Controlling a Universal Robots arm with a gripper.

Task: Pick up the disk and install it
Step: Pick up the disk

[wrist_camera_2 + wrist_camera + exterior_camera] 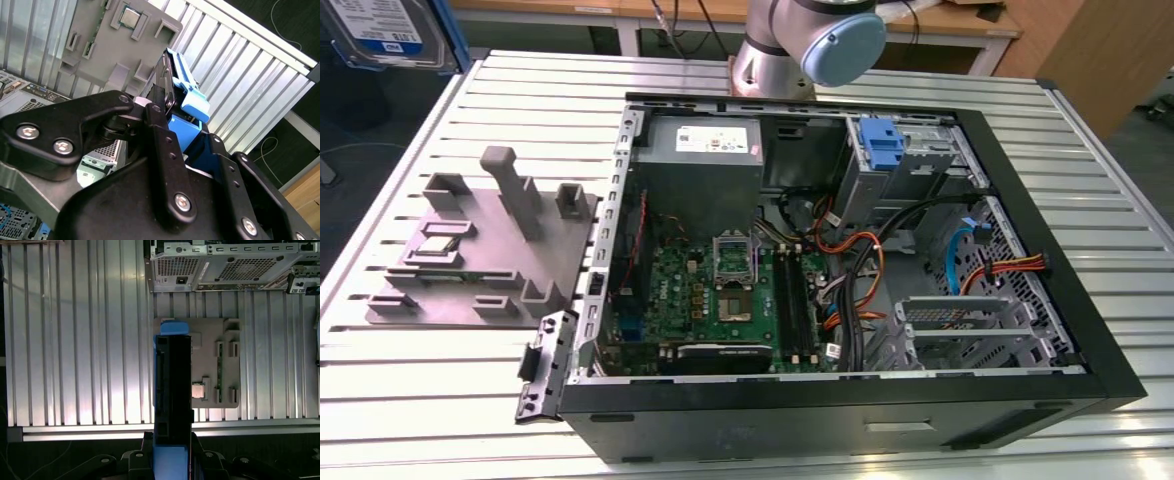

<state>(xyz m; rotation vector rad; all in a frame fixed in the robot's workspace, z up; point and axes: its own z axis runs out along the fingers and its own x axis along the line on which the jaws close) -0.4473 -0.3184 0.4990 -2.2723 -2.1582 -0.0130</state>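
Observation:
The disk [172, 385] is edge-on in both wrist views, a dark slab framed by its blue carrier, high above the slatted table. My gripper [171, 452] is shut on its upper end, with black fingers [159, 125] pressed on either side of the disk [181, 97]. In the exterior view the disk [387, 35], with its white-and-blue label and blue frame, hangs at the top left corner, well away from the open computer case [827, 415]. A drive cage with a blue bracket [882, 145] sits at the case's far right.
A grey fixture block [480, 250] with upright posts and a small chip [438, 245] lies on the table [400, 400], left of the case and directly below the held disk [215, 365]. Orange and blue cables cross the case interior. The arm's base [781, 45] stands behind the case.

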